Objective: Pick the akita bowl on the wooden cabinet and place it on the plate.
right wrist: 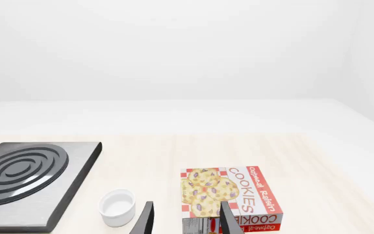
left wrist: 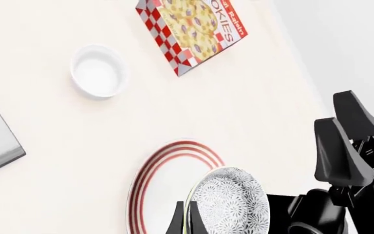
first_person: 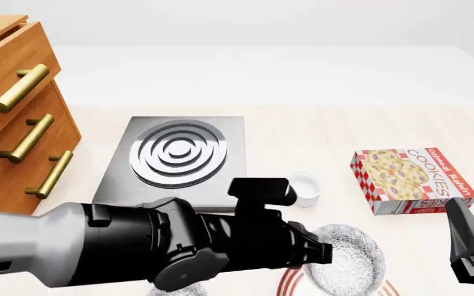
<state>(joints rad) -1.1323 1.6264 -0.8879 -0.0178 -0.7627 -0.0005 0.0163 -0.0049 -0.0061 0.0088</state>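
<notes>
Your left gripper pinches the bowl by its rim, tilted above the plate | right gripper parted, empty, near the cookie box | bowl likely rigid, glazed, slippery, breakable: keep the rim hold, lower gently.

The front view looks forward and down from above the near edge. The left wrist view looks nearly straight down, close over the plate. The right wrist view sits low, looking across. All three show the cookie box and white cup.
</notes>
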